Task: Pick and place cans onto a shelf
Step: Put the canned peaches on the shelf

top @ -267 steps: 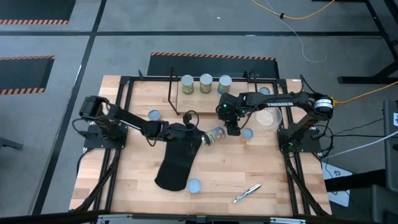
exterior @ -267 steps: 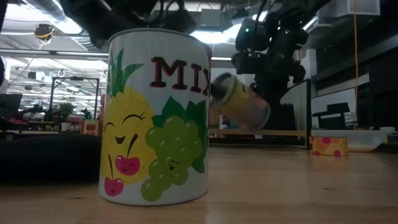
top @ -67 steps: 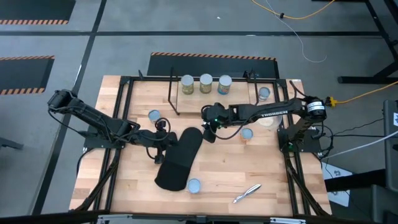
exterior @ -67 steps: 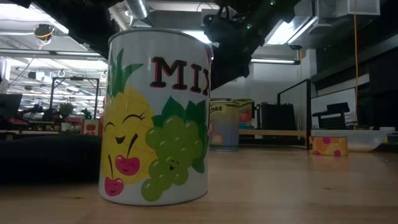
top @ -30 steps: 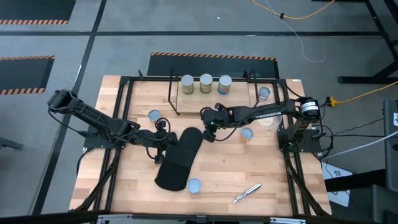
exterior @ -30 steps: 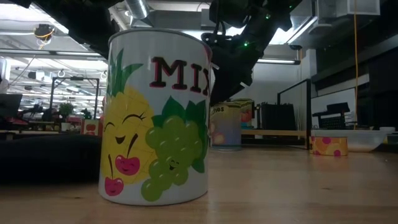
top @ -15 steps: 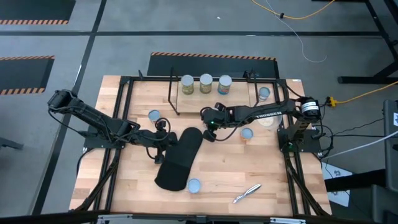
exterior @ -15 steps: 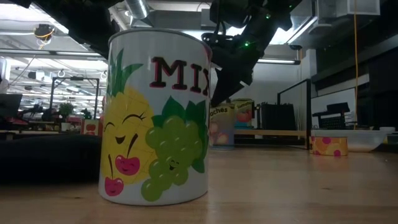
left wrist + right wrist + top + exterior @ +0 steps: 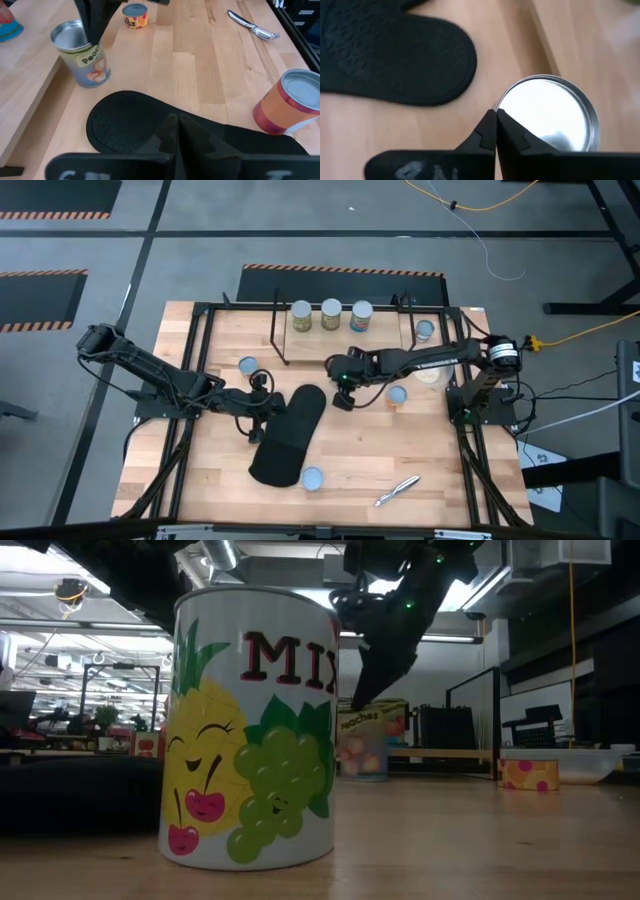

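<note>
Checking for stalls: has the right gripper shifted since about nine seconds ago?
Yes. The right gripper has moved a little toward the black pad and is now over a pale-topped can.

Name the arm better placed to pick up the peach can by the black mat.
Right. Its gripper hangs directly over the peach can, jaws shut. The left gripper sits across the black mat.

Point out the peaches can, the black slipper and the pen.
peaches can (image 9: 80, 55): left wrist view, on its label side.
black slipper (image 9: 288, 435): high view, middle of its sole.
pen (image 9: 398, 490): high view, middle of its silvery barrel.
</note>
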Robot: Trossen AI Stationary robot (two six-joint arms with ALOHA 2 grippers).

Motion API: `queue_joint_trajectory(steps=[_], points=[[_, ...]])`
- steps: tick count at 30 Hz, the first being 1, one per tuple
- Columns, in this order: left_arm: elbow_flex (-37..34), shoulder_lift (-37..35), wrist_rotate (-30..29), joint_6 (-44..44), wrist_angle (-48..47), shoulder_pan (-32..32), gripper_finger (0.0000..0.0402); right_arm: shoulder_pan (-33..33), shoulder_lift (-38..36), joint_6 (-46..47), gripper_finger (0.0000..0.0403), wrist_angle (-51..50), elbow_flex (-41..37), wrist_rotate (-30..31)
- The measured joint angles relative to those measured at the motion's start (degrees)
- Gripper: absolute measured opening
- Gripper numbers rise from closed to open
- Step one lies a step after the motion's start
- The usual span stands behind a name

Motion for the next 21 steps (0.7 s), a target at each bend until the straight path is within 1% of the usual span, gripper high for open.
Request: queue_joint_trajectory(steps=[7, 13, 15, 17, 21], points=[[0.0, 0.0, 0.0, 0.0, 0.1, 0.0, 0.0018, 0.0, -5.2, -0.1, 0.0001, -5.7, -0.1, -2.9], [0.0, 0.0, 0.0, 0.0, 0.1, 0.0, 0.0007, 0.0, -10.4, -0.4, 0.0001, -11.9, -0.1, -2.9], [0.0, 0.0, 0.0, 0.0, 0.1, 0.0, 0.0003, 0.0, -12.5, -1.5, 0.0001, -13.7, -0.1, -3.9], [0.0, 0.0, 0.0, 0.0, 0.1, 0.0, 0.0001, 0.0, -14.6, -1.7, 0.0001, -14.1, -0.1, -5.5], [0.0, 0.0, 0.0, 0.0, 0.1, 0.0, 0.0007, 0.0, -19.2, -3.0, 0.0, -16.0, 0.0, -6.7]])
